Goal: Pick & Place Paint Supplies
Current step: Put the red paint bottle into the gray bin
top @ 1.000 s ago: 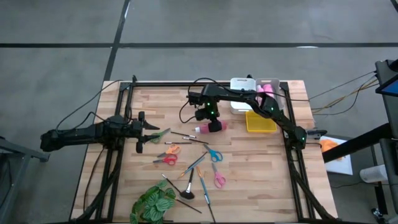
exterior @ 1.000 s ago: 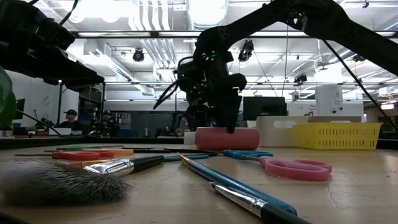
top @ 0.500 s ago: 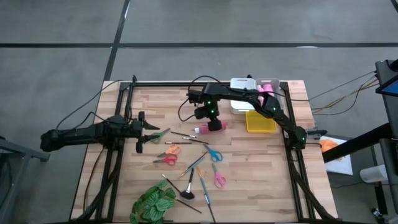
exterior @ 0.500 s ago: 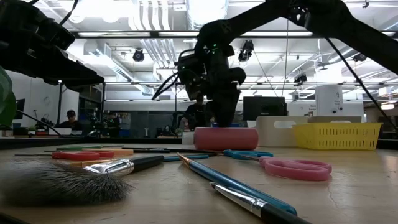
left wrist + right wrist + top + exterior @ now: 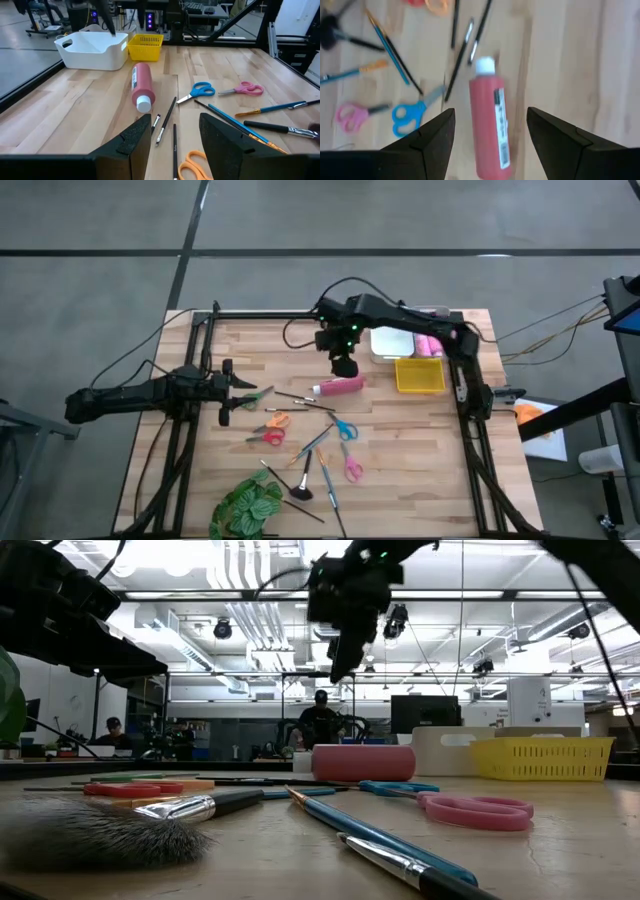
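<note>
I see pink tube [image 5: 339, 386] with white cap mid-frame, yellow basket [image 5: 419, 375] right of it, blue scissors [image 5: 346, 429] below.

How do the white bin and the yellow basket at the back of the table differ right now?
The white bin has smooth solid walls with a cut-out handle; the yellow basket has slotted, mesh-like walls. From the left wrist view the white bin looks larger and wider, the yellow basket smaller. From above, the white bin sits farther back, the yellow basket nearer the table's middle. Both are open-topped rectangular containers, side by side on the right arm's side of the table.
</note>
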